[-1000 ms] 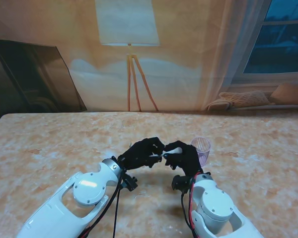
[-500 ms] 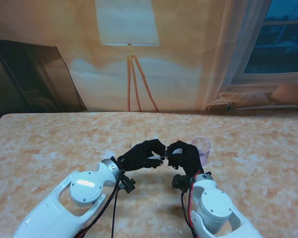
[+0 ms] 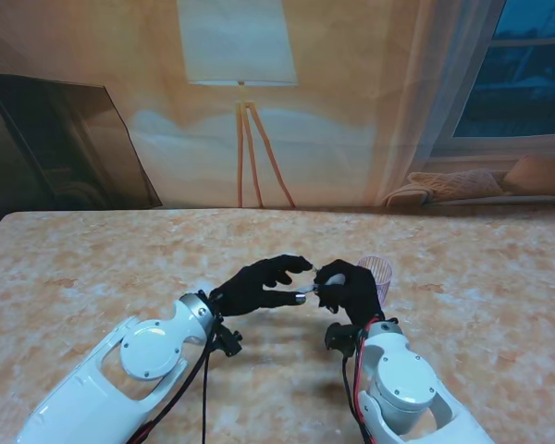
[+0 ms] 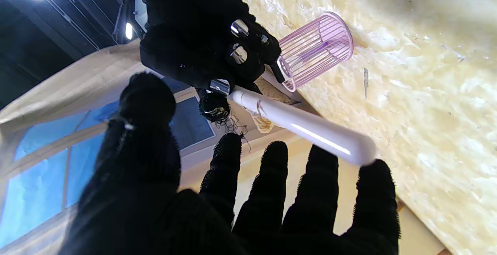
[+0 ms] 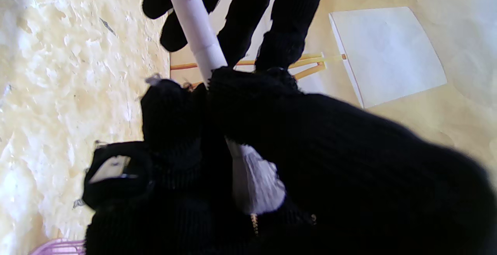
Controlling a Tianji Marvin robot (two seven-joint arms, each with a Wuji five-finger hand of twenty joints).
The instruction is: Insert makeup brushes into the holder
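Makeup brush (image 4: 306,127) gripped in right hand (image 3: 350,289), beside spread left hand (image 3: 255,285)

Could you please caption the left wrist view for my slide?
Right hand grips a white makeup brush beside the pink holder; open left hand below.

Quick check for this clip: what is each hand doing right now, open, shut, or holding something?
Left hand: open, fingers spread, holding nothing.
Right hand: shut on the makeup brush, beside the pink holder.
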